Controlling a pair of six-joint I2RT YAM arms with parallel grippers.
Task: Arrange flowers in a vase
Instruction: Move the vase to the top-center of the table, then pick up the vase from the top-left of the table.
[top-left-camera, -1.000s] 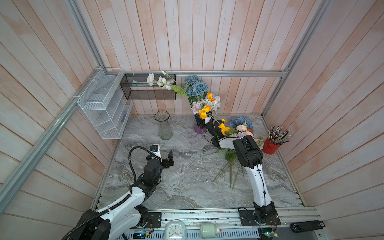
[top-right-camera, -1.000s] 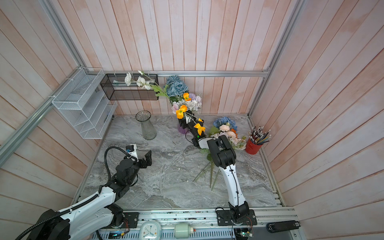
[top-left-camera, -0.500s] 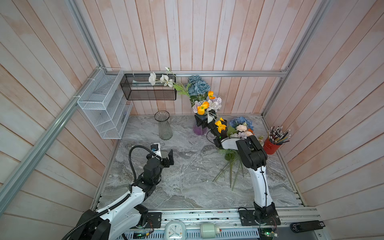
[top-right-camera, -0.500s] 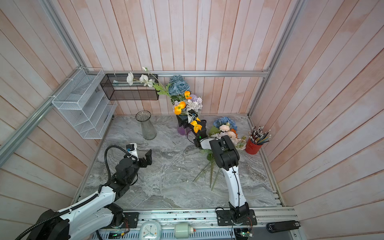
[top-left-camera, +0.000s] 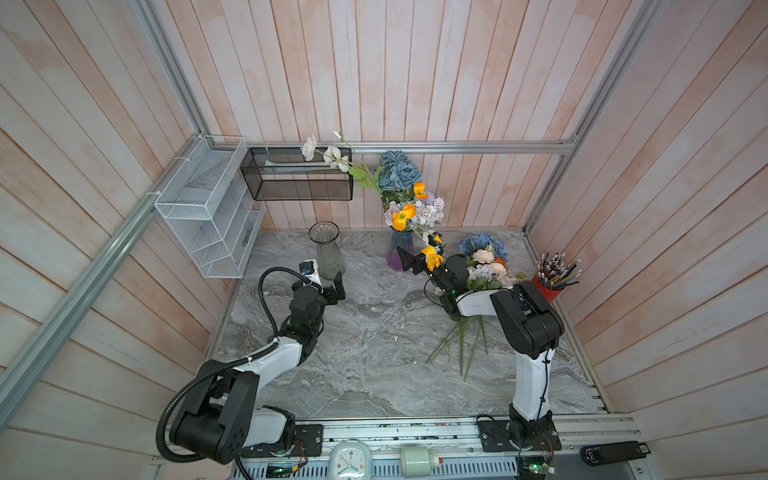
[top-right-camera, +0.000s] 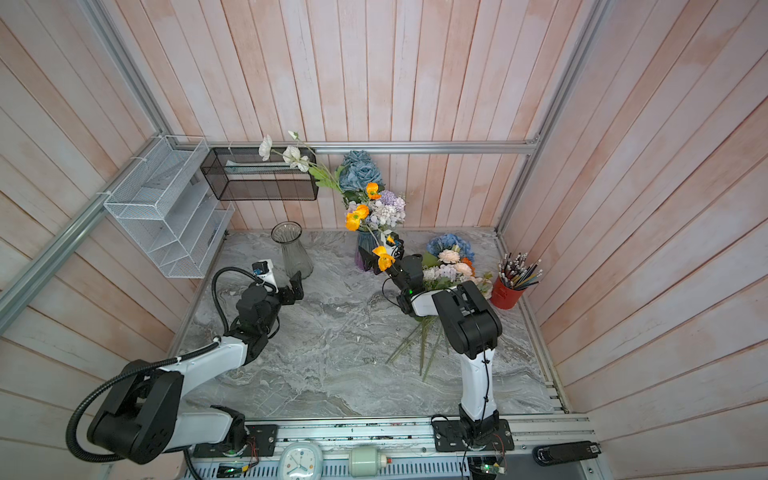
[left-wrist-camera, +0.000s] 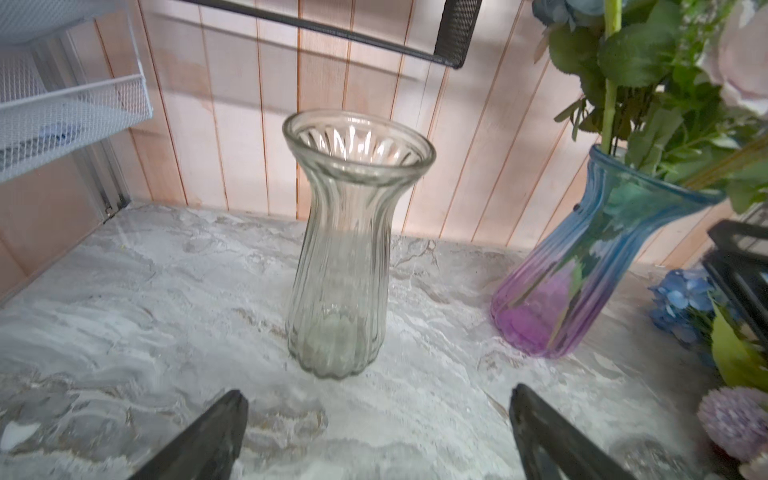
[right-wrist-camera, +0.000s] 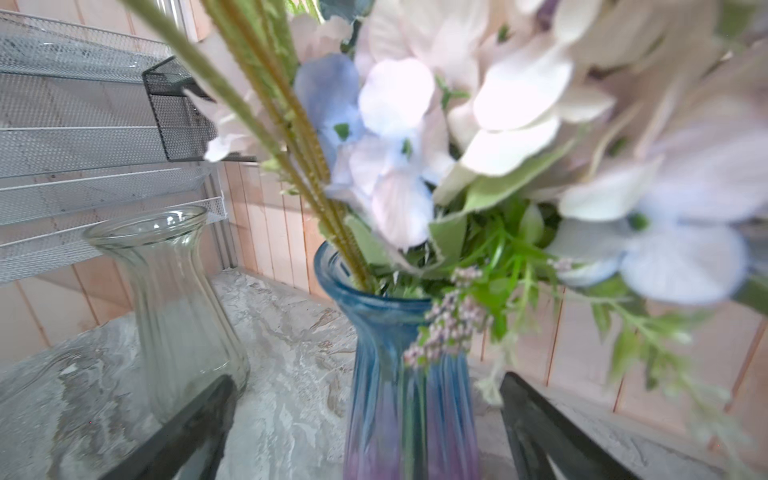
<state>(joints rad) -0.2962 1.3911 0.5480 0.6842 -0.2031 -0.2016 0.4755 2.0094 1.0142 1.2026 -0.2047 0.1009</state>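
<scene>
Evidently both claws stand open and empty: the left claw (left-wrist-camera: 378, 397) faces the clear vase (left-wrist-camera: 349, 249), the right claw (right-wrist-camera: 365, 382) the blue-purple vase (right-wrist-camera: 399, 374), already filled. Loose flowers (top-left-camera: 484, 266) lie right of centre on the tabletop (top-left-camera: 374, 353); probably light, with thin slippery stems (top-left-camera: 461, 349), best pinched mid-stem.

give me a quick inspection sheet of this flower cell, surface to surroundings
surface: grey marble table, no spill seen
job's things: blue-purple vase holds a mixed bunch; clear vase stands empty; loose flowers lie heaped at the right
clutter: red cup of pencils by the right wall
grippers: left gripper open, facing the clear vase; right gripper open, fingers close to the blue-purple vase; neither holds anything
cables: black hose loops over the left arm; thin cable by the right wrist
surroundings: wood-panel walls, white wire rack, black mesh shelf, clock on the front rail
</scene>
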